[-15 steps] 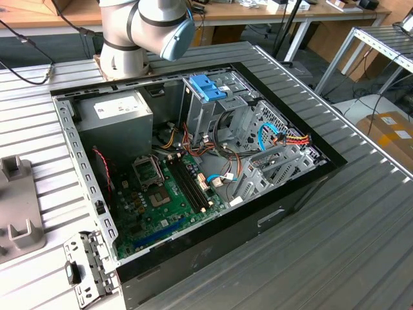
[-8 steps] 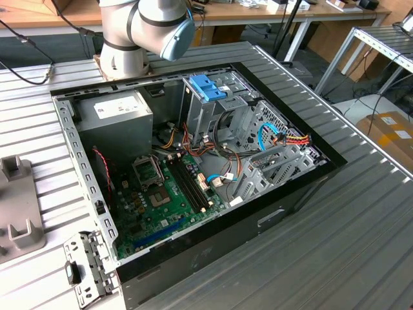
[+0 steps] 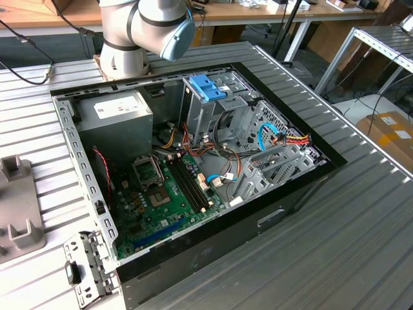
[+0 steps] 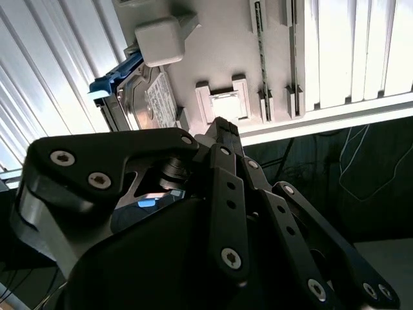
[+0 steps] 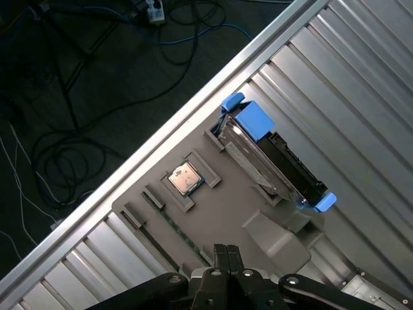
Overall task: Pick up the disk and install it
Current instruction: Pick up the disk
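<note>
In the exterior view I see the arm (image 3: pixel 145 29) rising behind the open case (image 3: pixel 213 248) on the bench (image 3: pixel 348 258), with a blue bracket (image 3: pixel 208 87) atop the cage (image 3: pixel 216 113). In the second wrist view the gripper (image 4: pixel 221 124) is closed, tips together on nothing. It hangs over a grey holder (image 4: pixel 213 51), and the disk (image 4: pixel 139 97) stands on edge there, apart from the tips. In the first wrist view the holder (image 5: pixel 219 213) lies along the bench (image 5: pixel 361 84) edge. The disk (image 5: pixel 271 158) stands on its long edge in a slot on the side away from that edge, with a blue tab at each end. The gripper (image 5: pixel 226 248) hangs closed and empty above the holder, nearer a chip (image 5: pixel 185 179) than the disk. I judge the disk stiff, dense and sensitive to knocks, with smooth metal faces. I'd pinch across the two flat faces at mid-length, not the plastic tabs.
</note>
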Tool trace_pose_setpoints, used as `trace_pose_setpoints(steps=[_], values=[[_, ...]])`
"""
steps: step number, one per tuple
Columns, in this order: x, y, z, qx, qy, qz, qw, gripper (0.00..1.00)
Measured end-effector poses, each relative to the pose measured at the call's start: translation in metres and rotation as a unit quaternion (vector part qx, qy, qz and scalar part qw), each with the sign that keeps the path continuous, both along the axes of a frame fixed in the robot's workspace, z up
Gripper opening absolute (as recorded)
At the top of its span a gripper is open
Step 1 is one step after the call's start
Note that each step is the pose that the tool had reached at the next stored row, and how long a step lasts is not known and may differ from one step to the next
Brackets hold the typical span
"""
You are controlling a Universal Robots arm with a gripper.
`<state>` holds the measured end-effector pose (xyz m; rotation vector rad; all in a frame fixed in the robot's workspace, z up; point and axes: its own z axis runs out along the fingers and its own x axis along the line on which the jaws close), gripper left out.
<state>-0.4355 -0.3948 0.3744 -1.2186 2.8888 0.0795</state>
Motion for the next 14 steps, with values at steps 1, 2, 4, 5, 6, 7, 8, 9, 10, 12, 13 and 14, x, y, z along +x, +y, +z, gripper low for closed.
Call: trace_pose_setpoints(steps=[1,2,4,5,6,7,8,9,10,12,13,14], values=[[0.0,0.0,0.0,0.0,0.0,0.001,1.0,0.11],[0.0,0.0,0.0,0.0,0.0,0.002,1.0,0.11],[0.0,0.0,0.0,0.0,0.0,0.005,1.0,0.11],[0.0,0.0,0.0,0.0,0.0,0.006,1.0,0.11],[0.0,0.0,0.0,0.0,0.0,0.007,1.0,0.11],[0.0,0.0,0.0,0.0,0.0,0.008,1.0,0.11],[0.0,0.0,0.0,0.0,0.0,0.009,1.0,0.11],[0.0,0.0,0.0,0.0,0.0,0.01,0.9999,0.11],[0.0,0.0,0.0,0.0,0.0,0.011,0.9999,0.11],[0.0,0.0,0.0,0.0,0.0,0.013,0.9999,0.11],[0.0,0.0,0.0,0.0,0.0,0.014,0.9999,0.11],[0.0,0.0,0.0,0.0,0.0,0.014,0.9999,0.11]])
